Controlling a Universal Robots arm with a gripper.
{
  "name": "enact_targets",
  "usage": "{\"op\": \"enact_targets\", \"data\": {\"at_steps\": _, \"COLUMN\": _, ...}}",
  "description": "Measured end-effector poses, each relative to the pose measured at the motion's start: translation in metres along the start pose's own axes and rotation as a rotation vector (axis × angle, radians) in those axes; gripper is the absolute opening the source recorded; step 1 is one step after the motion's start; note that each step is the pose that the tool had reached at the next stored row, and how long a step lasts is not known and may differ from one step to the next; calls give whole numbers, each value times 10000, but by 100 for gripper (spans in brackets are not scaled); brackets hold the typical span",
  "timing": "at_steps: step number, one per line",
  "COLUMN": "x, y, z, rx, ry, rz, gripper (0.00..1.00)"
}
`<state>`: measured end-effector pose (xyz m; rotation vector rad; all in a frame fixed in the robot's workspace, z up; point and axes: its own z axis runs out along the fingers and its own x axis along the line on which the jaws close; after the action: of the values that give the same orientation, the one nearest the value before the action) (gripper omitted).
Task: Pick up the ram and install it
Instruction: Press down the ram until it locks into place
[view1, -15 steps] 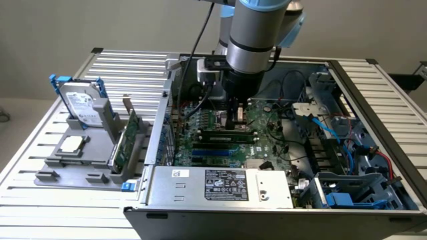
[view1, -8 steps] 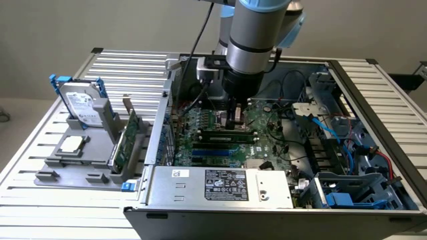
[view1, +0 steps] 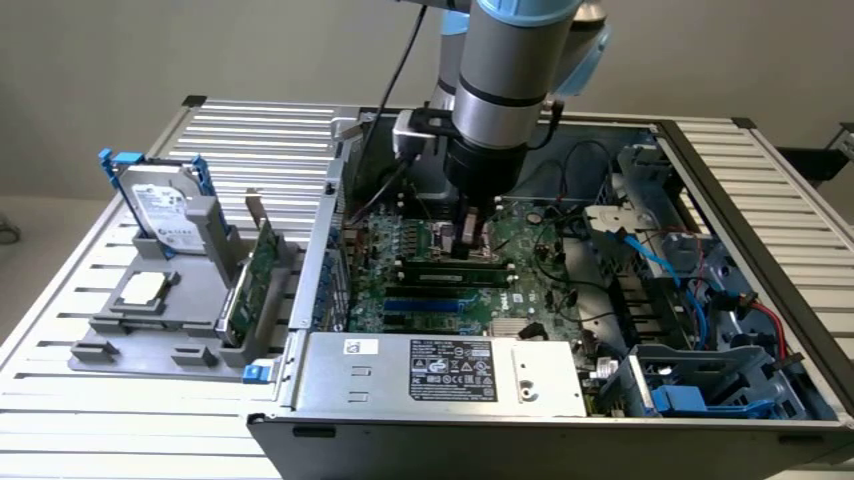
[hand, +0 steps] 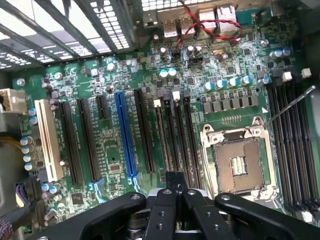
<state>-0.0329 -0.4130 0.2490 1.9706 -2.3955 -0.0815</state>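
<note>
Sitting on the slatted surface (view1: 107, 400), the open computer case (view1: 400, 385) exposes its motherboard (view1: 534, 290) near the middle. Inside, the ram (view1: 458, 270) lies seated along a memory slot (hand: 176, 135), its long axis running toward the case's side walls. Directly above it the hand (view1: 467, 240) hangs, fingers (hand: 172, 182) pressed together, holding nothing, tips just over the stick's middle.

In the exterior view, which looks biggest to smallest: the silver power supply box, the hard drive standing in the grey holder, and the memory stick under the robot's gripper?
1. Power supply box
2. Hard drive
3. Memory stick

The box sits nearest the camera, which exaggerates its lead.
</note>
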Motion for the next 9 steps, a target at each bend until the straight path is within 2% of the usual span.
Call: {"op": "enact_targets", "data": {"at_steps": 9, "x": 0, "y": 0, "z": 5, "rx": 8, "ry": -73, "rz": 1378, "gripper": 11}}
